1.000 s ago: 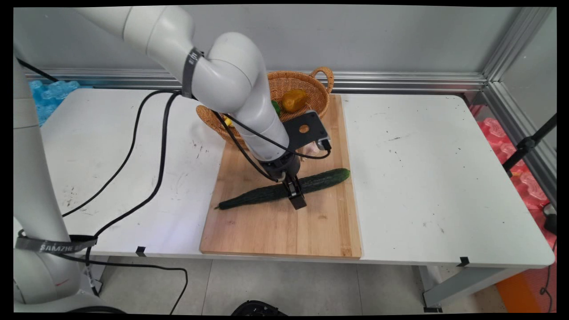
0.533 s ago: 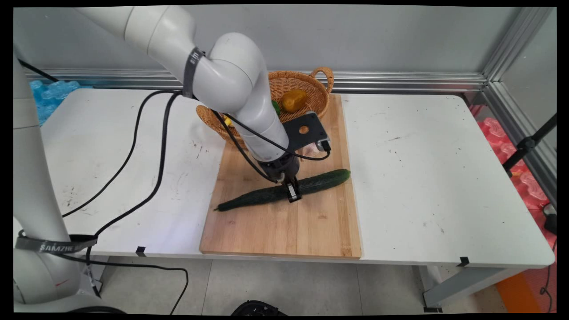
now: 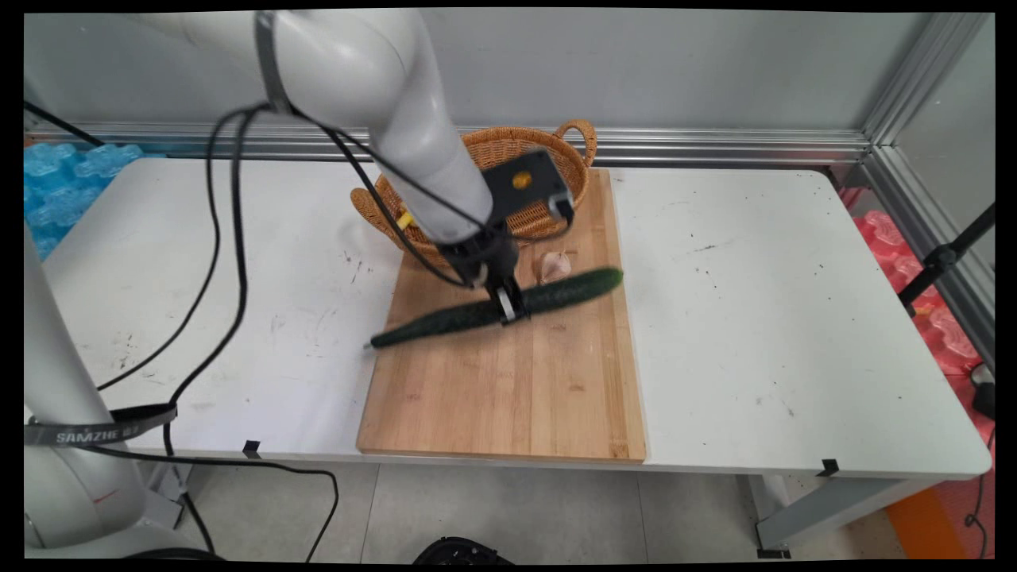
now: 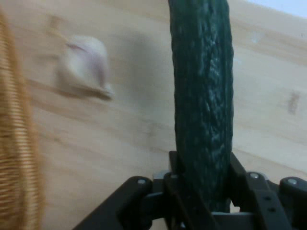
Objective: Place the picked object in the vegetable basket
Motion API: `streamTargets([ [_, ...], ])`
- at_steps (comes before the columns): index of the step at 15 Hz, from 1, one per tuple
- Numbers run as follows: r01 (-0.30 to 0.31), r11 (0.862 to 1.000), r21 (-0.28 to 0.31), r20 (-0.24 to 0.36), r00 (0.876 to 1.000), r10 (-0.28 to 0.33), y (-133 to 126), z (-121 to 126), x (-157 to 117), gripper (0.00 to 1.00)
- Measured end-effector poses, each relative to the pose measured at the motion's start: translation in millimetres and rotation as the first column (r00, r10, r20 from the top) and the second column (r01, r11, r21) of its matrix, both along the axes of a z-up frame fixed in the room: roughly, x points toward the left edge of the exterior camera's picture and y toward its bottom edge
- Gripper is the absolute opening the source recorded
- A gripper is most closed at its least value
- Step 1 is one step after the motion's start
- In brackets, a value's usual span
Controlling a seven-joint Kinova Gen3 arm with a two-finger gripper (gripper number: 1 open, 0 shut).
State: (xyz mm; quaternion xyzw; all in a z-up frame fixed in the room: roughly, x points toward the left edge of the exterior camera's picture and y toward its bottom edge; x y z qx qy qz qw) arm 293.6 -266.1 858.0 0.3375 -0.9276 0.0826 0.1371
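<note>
A long dark green cucumber (image 3: 445,319) hangs level just above the wooden cutting board (image 3: 508,397), its left tip out past the board's left edge. My gripper (image 3: 508,308) is shut on its middle. In the hand view the cucumber (image 4: 201,96) runs up from between the black fingers (image 4: 178,177). A garlic bulb (image 3: 554,265) lies on the board just behind the cucumber; the hand view shows the garlic bulb (image 4: 84,67) at upper left. A wicker basket (image 3: 572,159) stands at the board's far end, right behind the gripper.
The basket's woven rim (image 4: 17,143) fills the hand view's left edge. Black cables (image 3: 226,238) hang from the arm over the table's left half. An aluminium rail (image 3: 715,147) runs along the back wall, and a metal frame post (image 3: 914,87) stands at the right.
The gripper shut on the cucumber and lifted it off the board, moving up and toward the basket. The garlic bulb, earlier hidden by the arm, now shows.
</note>
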Motion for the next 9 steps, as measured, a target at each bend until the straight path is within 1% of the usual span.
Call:
streamTargets([
  [2,-0.005,1.0,-0.025,-0.002,1.0,0.005,-5,21,10,0.0],
  [3,-0.008,0.999,-0.042,-0.004,1.0,0.008,-9,35,15,0.0],
  [6,-0.019,0.996,-0.088,-0.009,1.0,0.018,-24,64,26,0.0],
  [9,-0.017,0.99,-0.142,-0.01,1.0,0.016,-46,85,34,0.0],
])
